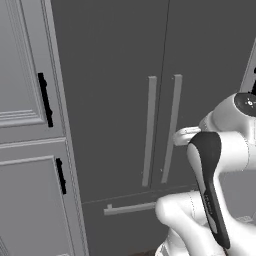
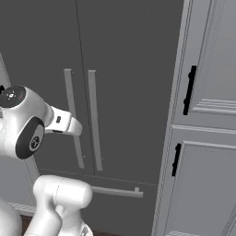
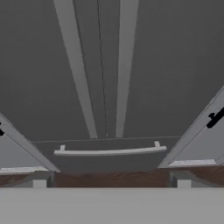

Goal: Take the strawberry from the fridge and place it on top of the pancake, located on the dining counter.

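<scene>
The tall dark grey two-door fridge [image 1: 150, 100] stood shut directly ahead of the claw, both doors flush along the centre seam. The claw's fingers could not be made out in any view, so whether they were spread or pressed together could not be told. The white arm's wrist reached toward the right-hand door's long pale grey bar handle [image 1: 171, 129], which lay just in front of it, with the left-hand door's bar handle [image 1: 149, 131] beyond that. Below the claw ran the bottom drawer's horizontal pale bar [image 3: 109, 151].

The strawberry could not be seen; presumably it sat behind the closed doors.

The likely risk was a poor catch: the two vertical bars stood close together, so an approach slightly off could snag the wrong one, or fingers could slip off the slim bar as the door swung.

Counted: one fridge, two doors, two vertical bars, one drawer bar; light grey panelled cabinets [image 1: 25, 125] to either side, with two black handles [image 1: 45, 99] per side.
</scene>
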You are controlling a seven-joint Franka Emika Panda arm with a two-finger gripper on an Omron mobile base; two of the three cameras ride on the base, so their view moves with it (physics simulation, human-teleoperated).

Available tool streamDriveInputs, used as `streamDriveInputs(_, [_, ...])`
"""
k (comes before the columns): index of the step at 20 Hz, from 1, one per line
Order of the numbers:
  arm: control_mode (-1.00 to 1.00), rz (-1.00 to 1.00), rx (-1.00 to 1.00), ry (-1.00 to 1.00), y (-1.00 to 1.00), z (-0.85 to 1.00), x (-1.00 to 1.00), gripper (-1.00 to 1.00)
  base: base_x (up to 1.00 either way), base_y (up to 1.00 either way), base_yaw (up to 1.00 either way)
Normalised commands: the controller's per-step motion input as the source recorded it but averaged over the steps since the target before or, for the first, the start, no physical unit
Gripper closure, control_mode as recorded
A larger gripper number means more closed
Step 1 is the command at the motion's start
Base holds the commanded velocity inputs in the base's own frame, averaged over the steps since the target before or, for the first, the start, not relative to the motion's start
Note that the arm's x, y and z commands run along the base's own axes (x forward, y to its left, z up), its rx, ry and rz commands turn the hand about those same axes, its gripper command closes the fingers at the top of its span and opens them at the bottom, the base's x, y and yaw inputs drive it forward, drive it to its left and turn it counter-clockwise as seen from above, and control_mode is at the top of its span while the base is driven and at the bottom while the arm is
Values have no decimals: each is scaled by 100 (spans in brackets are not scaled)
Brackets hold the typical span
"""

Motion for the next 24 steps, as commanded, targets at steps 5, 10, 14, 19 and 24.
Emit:
streamDriveInputs(5, [100,0,0,0,0,0,0,-100,-72,0,4])
streamDriveInputs(10, [100,0,0,0,0,0,0,-100,-47,0,4])
streamDriveInputs(14, [100,0,0,0,0,0,0,-100,-48,0,5])
streamDriveInputs(19, [-100,0,0,0,0,0,5,-100,-13,0,1])
streamDriveInputs(24, [-100,0,0,3,-1,0,75,-100,0,0,0])
